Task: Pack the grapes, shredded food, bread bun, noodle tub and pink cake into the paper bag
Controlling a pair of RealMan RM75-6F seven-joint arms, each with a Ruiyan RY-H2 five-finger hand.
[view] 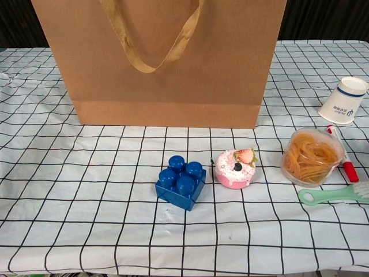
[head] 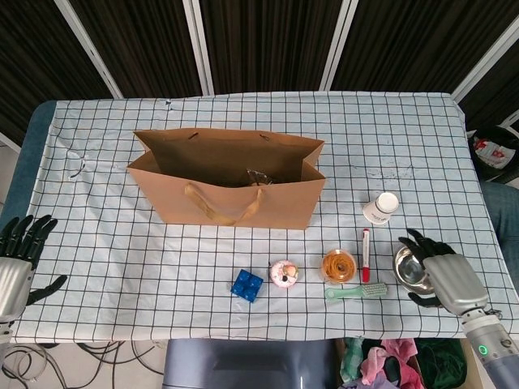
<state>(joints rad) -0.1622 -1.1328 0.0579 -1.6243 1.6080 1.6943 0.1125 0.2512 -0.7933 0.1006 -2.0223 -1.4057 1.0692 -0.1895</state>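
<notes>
Head view: brown paper bag (head: 231, 188) stands open mid-table, something dark inside, not identifiable. In front of it lie a blue toy brick (head: 246, 285), a small pink frosted cake (head: 284, 273) and a clear round tub of orange noodles (head: 339, 265). Right hand (head: 438, 271) hovers open over a shiny metal bowl (head: 408, 267) near the table's right edge. Left hand (head: 23, 251) hangs off the left edge, fingers spread, grasping nothing.

Chest view: cake (view: 236, 168) sits between brick (view: 180, 182) and tub (view: 311, 156), apart from both. Likely light, soft icing; best pinched low at its sides. Tub probably stiff, slick; take it around the wall.
</notes>
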